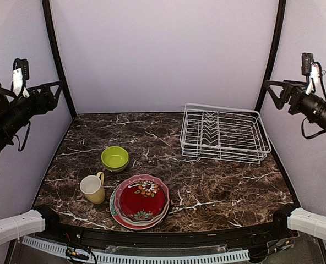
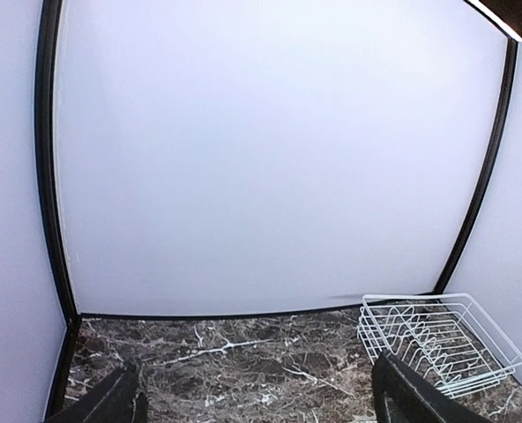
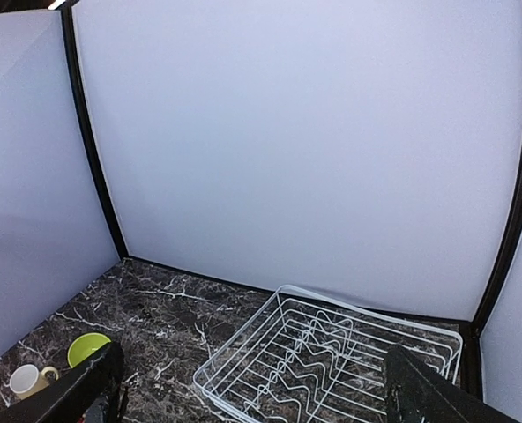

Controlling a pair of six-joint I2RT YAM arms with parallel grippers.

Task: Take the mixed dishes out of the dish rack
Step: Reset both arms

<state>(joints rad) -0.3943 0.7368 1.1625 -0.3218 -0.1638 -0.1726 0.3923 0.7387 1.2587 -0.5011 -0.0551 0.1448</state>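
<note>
The white wire dish rack (image 1: 222, 108) stands empty at the back right of the table; it also shows in the left wrist view (image 2: 437, 339) and the right wrist view (image 3: 331, 361). A stack of plates (image 1: 142, 201), red floral on top of pink scalloped, lies at the front left. A pale yellow mug (image 1: 92, 188) stands beside it and a lime-green bowl (image 1: 114, 158) behind it. The bowl (image 3: 87, 349) and mug (image 3: 27, 380) also show in the right wrist view. No pale blue cup is in view. My left gripper (image 1: 55, 91) (image 2: 259, 388) and right gripper (image 1: 273, 93) (image 3: 254, 366) are raised high, open and empty.
The dark marble table (image 1: 218, 181) is enclosed by pale walls with black corner posts (image 1: 55, 55). The arm bases sit at the front corners.
</note>
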